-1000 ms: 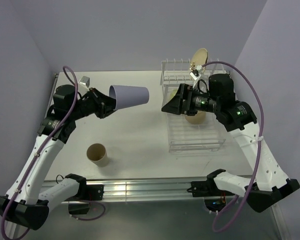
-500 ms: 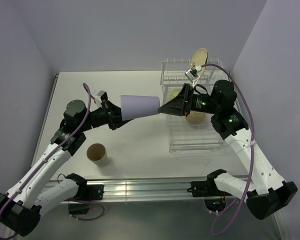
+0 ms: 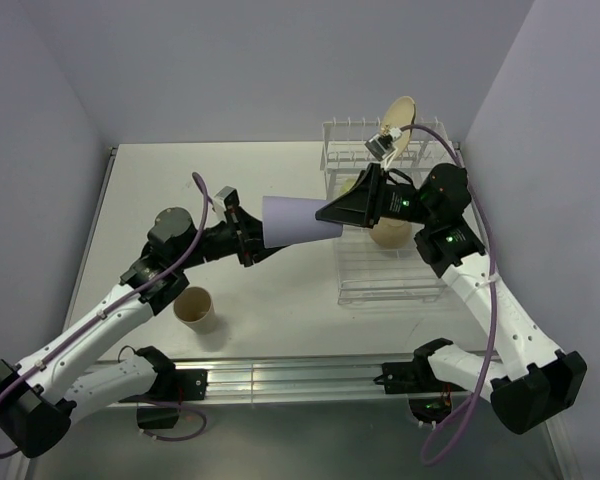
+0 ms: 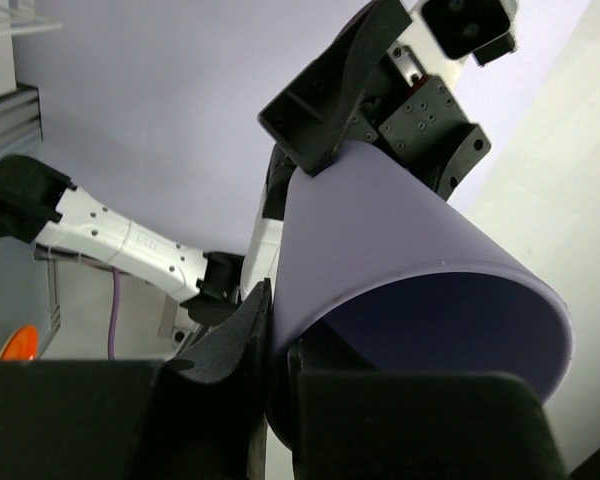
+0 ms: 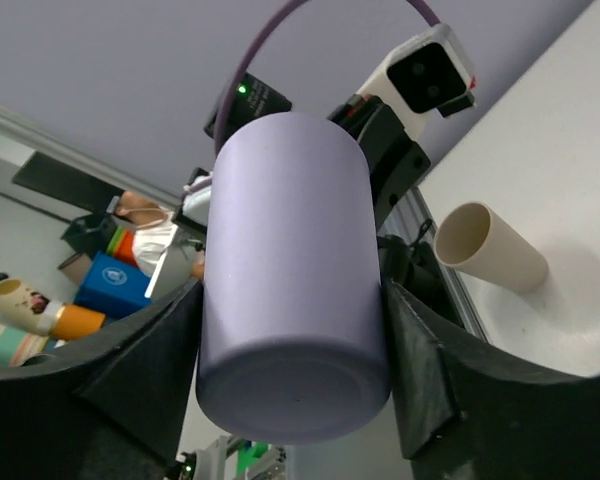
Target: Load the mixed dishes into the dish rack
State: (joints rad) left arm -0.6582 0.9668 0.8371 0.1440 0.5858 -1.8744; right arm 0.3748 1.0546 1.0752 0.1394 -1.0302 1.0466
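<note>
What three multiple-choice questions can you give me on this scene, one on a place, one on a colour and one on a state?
1. Where does the tan tumbler stand?
A. in the dish rack
B. on the table, near the left arm
C. in the right gripper

2. What colour is the tumbler in the left gripper?
A. lavender
B. green
C. red

3. How is the lavender tumbler placed?
A. upright on the table
B. upside down in the dish rack
C. held on its side in the air

Answers:
1 B: it stands open end up on the table, outside the dish rack.
2 A: both wrist views show its lavender wall.
3 C: the left gripper grips its rim, and its closed end lies between the right gripper's fingers.
</note>
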